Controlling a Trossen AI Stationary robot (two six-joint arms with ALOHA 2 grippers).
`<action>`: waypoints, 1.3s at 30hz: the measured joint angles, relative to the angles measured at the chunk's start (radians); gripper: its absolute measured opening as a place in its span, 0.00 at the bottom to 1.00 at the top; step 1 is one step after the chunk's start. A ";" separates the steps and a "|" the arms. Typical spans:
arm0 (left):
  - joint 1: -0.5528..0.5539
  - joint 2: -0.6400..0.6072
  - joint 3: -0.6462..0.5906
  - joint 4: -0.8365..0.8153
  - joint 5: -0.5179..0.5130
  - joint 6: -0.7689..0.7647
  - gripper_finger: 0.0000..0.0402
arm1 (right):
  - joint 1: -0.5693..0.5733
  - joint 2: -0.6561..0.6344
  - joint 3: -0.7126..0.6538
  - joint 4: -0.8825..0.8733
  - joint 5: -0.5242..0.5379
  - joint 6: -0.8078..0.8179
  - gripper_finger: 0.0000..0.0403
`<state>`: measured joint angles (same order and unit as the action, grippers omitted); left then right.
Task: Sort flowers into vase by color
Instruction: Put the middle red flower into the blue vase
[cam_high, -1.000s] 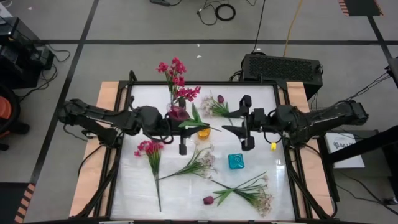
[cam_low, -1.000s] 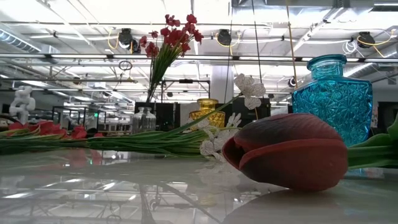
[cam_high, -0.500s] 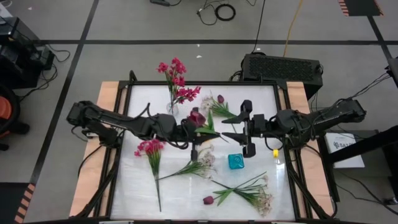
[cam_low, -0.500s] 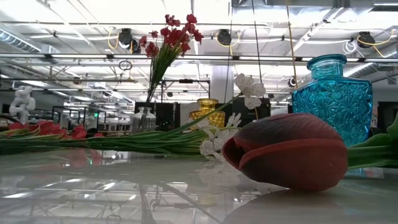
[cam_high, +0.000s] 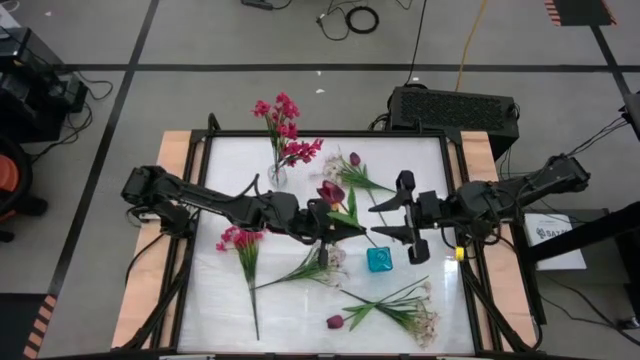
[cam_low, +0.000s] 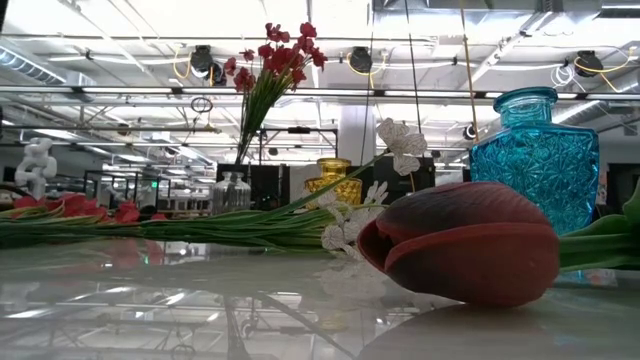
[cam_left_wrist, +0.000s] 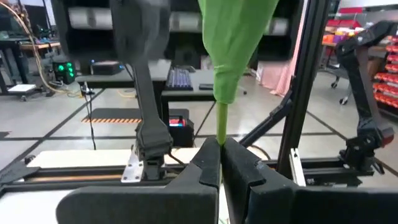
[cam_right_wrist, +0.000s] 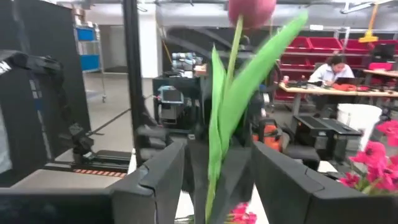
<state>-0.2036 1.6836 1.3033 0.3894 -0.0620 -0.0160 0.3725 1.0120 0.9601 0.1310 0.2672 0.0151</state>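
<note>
Left tool (cam_high: 322, 222) clamped on tulip stem (cam_left_wrist: 220, 127), right tool (cam_high: 398, 218) wide, alongside.

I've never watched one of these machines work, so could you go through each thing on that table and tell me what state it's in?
Left gripper: jaws shut on the stem of a dark maroon tulip, held above the table.
Right gripper: jaws open, empty.
Clear glass vase: upright, holds magenta-pink sprigs.
Turquoise cut-glass vase: upright, empty.
Amber glass vase: upright.
Loose maroon tulip: lying flat.

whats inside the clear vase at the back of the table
Magenta-pink flowers stand in the clear vase. Their stem ends inside the glass cannot be made out.
</note>
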 joint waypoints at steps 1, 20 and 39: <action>-0.004 0.013 0.000 0.008 0.000 0.001 0.01 | 0.005 -0.007 0.000 -0.004 -0.001 0.000 0.44; -0.026 0.181 0.000 0.105 -0.079 0.050 0.02 | 0.036 -0.116 0.000 -0.190 0.104 0.006 0.44; -0.018 0.232 0.000 -0.028 -0.084 0.021 0.24 | 0.036 -0.115 0.000 -0.194 0.102 0.000 0.44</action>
<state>-0.2218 1.9160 1.3029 0.3610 -0.1463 0.0048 0.4080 0.8967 0.9600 -0.0628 0.3695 0.0147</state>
